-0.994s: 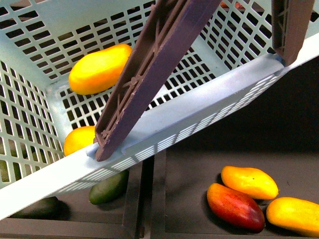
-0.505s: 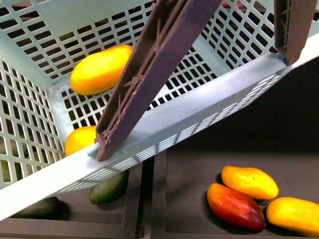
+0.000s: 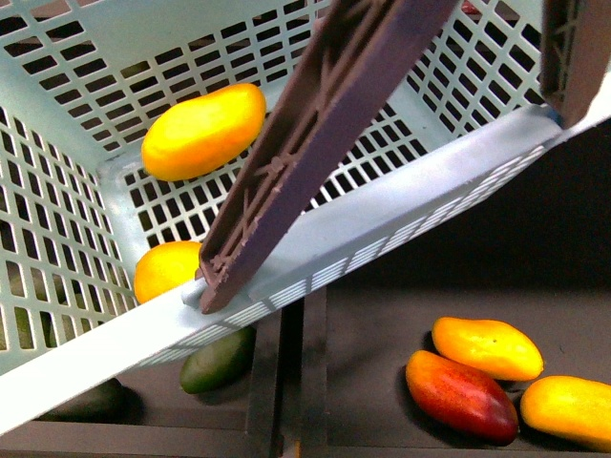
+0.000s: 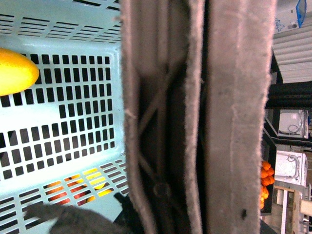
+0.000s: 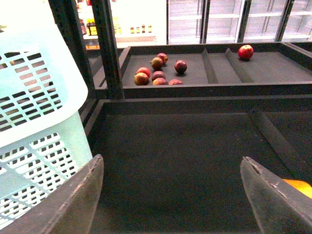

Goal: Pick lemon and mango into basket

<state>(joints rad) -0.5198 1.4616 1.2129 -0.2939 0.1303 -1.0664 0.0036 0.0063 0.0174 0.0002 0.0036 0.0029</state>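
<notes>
My right gripper [image 5: 170,195] hangs with jaws spread wide, nothing between them, just beside the basket [image 5: 44,122]; left gripper's state unclear.

Basket [image 3: 382,229] fills upper front view, tilted, near rim running low-left to high-right. Mango [image 3: 203,132] lies inside on the slotted base, toward the far left. Lemon [image 3: 164,269] also inside, nearer, against the near-left corner, just behind the rim. Handle [image 3: 315,153] crosses diagonally in front of the base, foot on the near rim beside the lemon. Below the basket: two dark fruits [image 3: 218,359] in the left tray; three mangoes [image 3: 487,347] in the right tray, touching, red-blushed one [image 3: 460,395] nearest.
</notes>
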